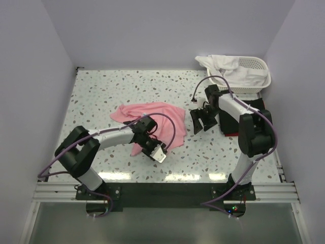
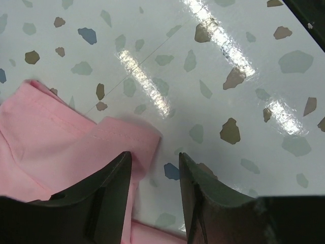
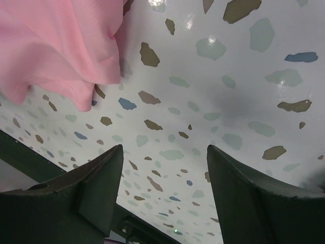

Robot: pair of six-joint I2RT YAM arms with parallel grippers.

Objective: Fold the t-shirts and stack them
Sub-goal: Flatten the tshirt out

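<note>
Terrazzo-patterned table (image 1: pixel 101 91): the work surface. It carries one pink shirt (image 1: pixel 152 116) near its centre, crumpled, with no fold visible. The basket (image 1: pixel 260 65) stands at the far right corner, with a white shirt (image 1: pixel 228 65) heaped in it and hanging over the rim. A dark pile (image 1: pixel 227 127) with a red edge lies under the right arm (it cannot be told whether this is folded shirts).

Step in hand, as judged: laying out the pink shirt ahead of its first fold.

The left gripper (image 1: pixel 158 153) is at the shirt's near edge. In the wrist view its fingers (image 2: pixel 109 195) stand moderately apart with the shirt's edge partly between them. One is over the shirt's corner, the other over bare table.

The right gripper (image 1: pixel 201 120) is just beside the shirt's right edge and apart from it. Its jaws are spread wide and empty. In the wrist view the cloth lies ahead and off to one side.

Next move, as judged:
1. The left gripper descends onto an edge.
2. It closes on a single layer.
3. It lifts the cloth toward the back.

Risk: pinching two layers would drag in a crease.
</note>
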